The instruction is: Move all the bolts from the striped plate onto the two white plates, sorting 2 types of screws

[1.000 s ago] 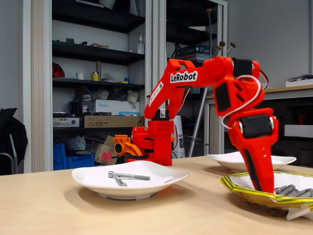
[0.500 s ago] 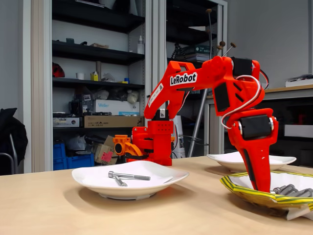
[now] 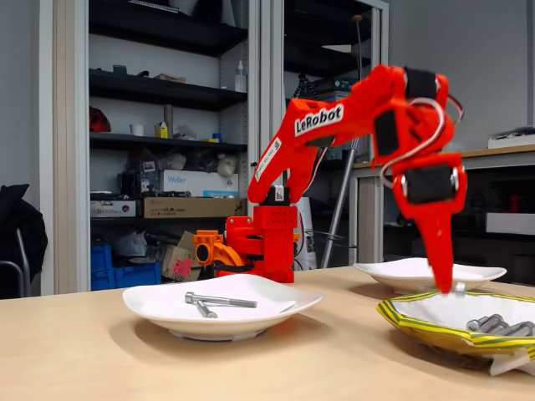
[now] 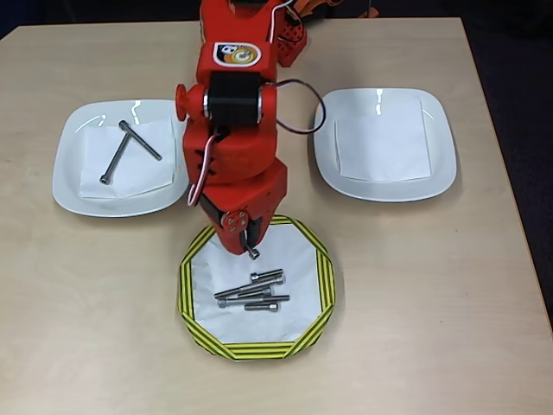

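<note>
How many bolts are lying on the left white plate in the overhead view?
2. Both bolts lie crossed on the left white plate, one long and slanted, the other about as long across its upper end. None seems hidden there.

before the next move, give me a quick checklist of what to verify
1. Bolt in the hand: ok, a short bolt seems pinched at its tip.
2. Firmness of that grip: cannot tell.
3. Hand clear of the striped plate: ok, in the fixed view the tip hangs above the rim.
4. Room on the right white plate, overhead view: ok, no bolts on it.
5. Sorting so far: ok, the left white plate holds two long bolts and nothing short.
6. Striped plate emptied: not ok, several bolts lie on it.
</note>
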You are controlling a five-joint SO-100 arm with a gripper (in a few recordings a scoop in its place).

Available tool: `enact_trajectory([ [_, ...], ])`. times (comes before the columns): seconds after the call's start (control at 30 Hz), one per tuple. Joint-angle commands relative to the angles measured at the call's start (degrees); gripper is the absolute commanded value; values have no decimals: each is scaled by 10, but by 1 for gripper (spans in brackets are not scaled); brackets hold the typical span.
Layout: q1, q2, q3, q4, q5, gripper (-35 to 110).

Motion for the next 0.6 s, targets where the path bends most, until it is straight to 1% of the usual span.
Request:
enact_trajectory([
  [0.0,-47,103,50,22,125,0],
  [0.17,-123,210,168,7,299,0],
  [0.3,-191,289,280,-29,428,0],
  [0.47,-285,378,431,-120,587,0],
  [0.57,-337,412,499,-160,657,0],
])
